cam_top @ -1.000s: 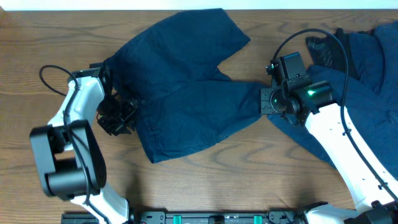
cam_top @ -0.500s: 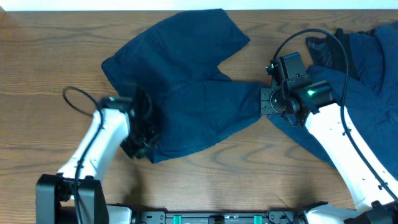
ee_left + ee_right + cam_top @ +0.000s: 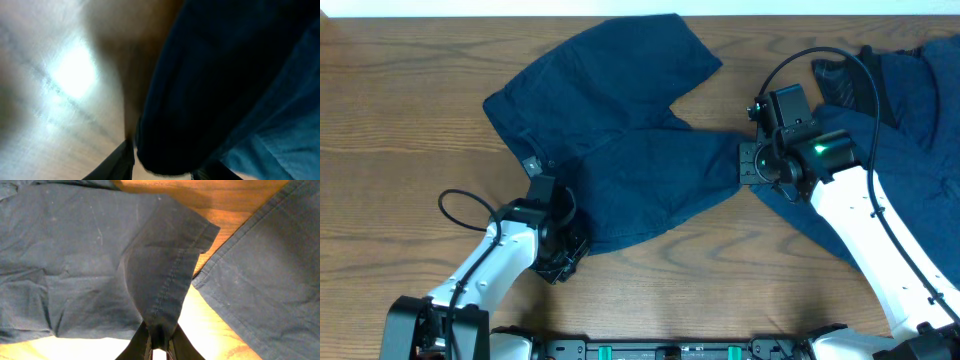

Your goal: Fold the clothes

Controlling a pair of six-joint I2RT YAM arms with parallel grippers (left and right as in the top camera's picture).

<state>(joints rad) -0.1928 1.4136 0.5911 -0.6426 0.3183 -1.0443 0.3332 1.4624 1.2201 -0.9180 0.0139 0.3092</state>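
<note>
the navy shorts [image 3: 610, 150] lie spread across the middle of the wooden table [image 3: 400, 100], not yet folded. the right gripper [image 3: 745, 163] is clenched on a leg hem, a pinched fold of cloth between its tips. the left gripper [image 3: 565, 262] sits at the shorts' near left corner with cloth bulging between its fingers; whether it has clamped i cannot tell. next likely needs a firm hold there, then both corners carried over. a second navy garment [image 3: 920, 110] crowds under the right arm.
</note>
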